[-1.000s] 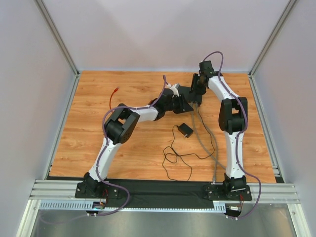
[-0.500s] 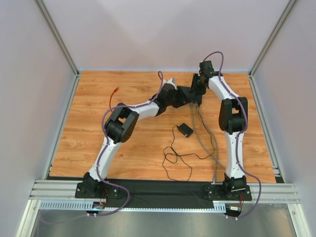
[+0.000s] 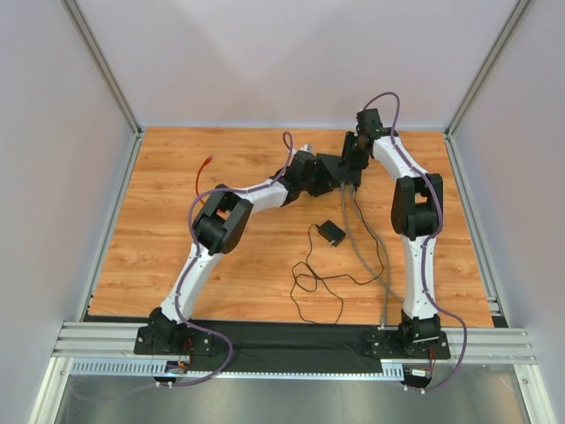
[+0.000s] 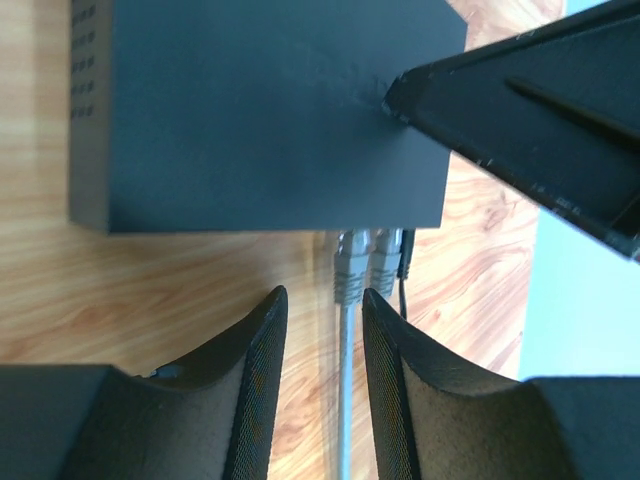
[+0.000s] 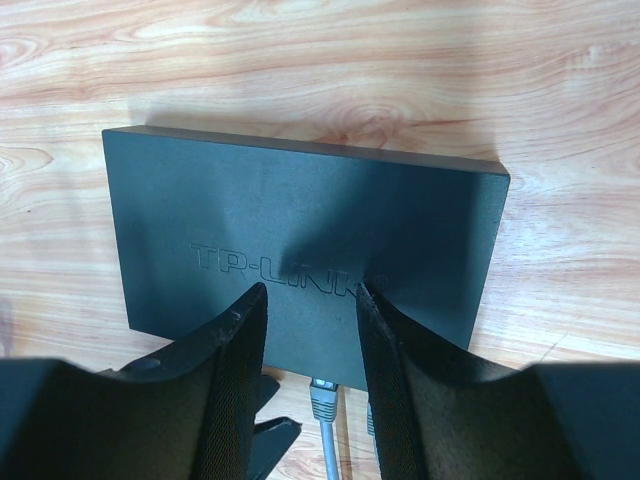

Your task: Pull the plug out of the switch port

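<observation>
Well, left fingers point(image 4: 268, 335) hang released, grey plug point(image 4: 348, 270) just past their tips, likely latched stiff, best pinched at its boot; right fingers point(image 5: 245, 330), parted, pin the switch point(image 5: 300, 220).

Lab test cell: aluminium frame point(image 3: 103, 66), white panels point(image 3: 291, 57).

The one marking I could read was the raised brand "TP-LINK" on the lid of the black switch box point(image 5: 300, 210). It sat near the lid's middle, running nine to three, with its last letter half hidden behind a fingertip of my right gripper point(image 5: 308, 290).
</observation>
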Robot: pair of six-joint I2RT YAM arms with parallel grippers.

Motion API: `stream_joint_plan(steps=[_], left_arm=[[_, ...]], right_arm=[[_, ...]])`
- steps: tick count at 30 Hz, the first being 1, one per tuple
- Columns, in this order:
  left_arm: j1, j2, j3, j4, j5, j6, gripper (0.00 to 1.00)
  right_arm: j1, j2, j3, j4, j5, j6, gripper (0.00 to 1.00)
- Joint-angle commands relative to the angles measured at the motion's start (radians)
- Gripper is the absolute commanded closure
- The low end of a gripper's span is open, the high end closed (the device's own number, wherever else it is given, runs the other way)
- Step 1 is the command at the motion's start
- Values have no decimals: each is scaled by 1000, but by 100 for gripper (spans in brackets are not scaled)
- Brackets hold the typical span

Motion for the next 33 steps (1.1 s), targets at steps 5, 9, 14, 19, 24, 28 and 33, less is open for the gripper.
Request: stream_joint_plan(steps=[5,9,14,19,24,28,33], left_arm=[[-3,65,70,-16,13,-50,56],[-3,86,90,-33,3,-106,55],[-3,105,93,-64,-34,-209,55],[-3,124,123,-108,-39,-249,56],[-12,118,134,-159,-76,-248,59],[-17,109,120,-166,-100,-255,60],[-20,117,140,-177,-103,-254,63]], right_arm=[[-15,56,-45,-71,39,-9,56],[-17,58,-45,-71,41,-9,56],[-17,58,-43,-71,41,-11,56],[-15,61,-40,-72,41,-11,56],[-16,61,-42,-72,41,-9,56],[-16,59,-42,-72,39,-9,56],[-16,58,-43,-72,41,-9,56]])
